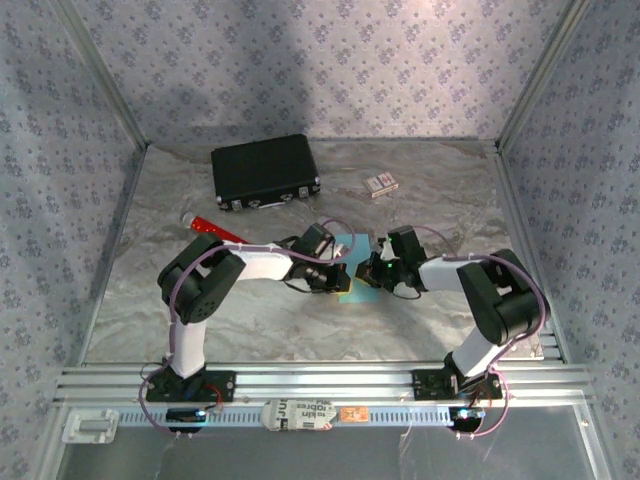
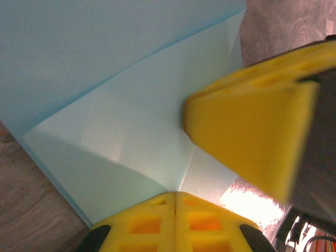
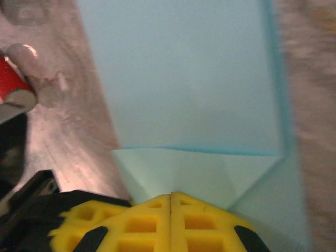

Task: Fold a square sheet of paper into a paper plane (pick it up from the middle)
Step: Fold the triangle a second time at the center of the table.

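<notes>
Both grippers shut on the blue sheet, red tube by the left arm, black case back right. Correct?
No: the top external view shows the black case back left. The left gripper and right gripper are shut and on the sheet, red tube by the left arm.

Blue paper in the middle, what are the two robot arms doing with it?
They are folding the paper into a plane. The left hand and the right hand come at it from opposite sides, and both are shut, the right one pressing along the fold. The sheet has creases and folded-over flaps, but it isn't a pointed plane yet. A black case, a red tube and a small box lie elsewhere on the table.
</notes>
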Robot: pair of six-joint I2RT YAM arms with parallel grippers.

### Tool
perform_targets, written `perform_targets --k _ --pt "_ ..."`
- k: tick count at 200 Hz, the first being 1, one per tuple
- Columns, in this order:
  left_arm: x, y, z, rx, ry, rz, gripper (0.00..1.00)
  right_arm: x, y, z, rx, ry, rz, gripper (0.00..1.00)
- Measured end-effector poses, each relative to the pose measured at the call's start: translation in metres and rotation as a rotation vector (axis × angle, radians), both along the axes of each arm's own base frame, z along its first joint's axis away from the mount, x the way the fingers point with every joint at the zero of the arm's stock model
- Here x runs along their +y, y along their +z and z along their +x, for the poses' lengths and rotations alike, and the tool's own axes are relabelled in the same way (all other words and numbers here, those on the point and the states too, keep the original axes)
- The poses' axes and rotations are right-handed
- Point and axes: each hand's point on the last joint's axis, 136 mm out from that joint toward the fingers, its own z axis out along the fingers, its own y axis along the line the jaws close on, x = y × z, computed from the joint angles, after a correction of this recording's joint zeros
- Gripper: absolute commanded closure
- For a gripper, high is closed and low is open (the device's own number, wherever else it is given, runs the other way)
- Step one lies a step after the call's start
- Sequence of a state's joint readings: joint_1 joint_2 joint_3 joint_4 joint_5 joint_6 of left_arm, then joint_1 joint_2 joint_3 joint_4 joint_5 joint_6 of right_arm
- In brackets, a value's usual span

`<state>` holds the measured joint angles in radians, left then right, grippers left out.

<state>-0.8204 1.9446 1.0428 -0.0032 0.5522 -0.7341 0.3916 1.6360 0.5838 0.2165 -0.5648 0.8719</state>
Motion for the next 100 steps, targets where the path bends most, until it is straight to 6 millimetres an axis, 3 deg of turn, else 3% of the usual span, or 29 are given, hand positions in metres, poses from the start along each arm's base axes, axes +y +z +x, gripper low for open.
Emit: perform_targets --k 29,81,100 --pt "0.000 -0.001 0.000 -0.002 -0.002 -0.001 0.97 -0.009 0.000 0.007 0.007 -0.026 0.021 0.97" --pt "0.002 -0.001 -0.001 -0.011 -0.003 -0.009 0.98 -0.043 0.003 0.036 -0.012 -0.132 0.006 0.97" --pt "0.002 -0.001 -0.001 -0.014 -0.003 -0.013 0.98 -0.046 0.006 0.041 -0.026 -0.135 -0.001 0.96"
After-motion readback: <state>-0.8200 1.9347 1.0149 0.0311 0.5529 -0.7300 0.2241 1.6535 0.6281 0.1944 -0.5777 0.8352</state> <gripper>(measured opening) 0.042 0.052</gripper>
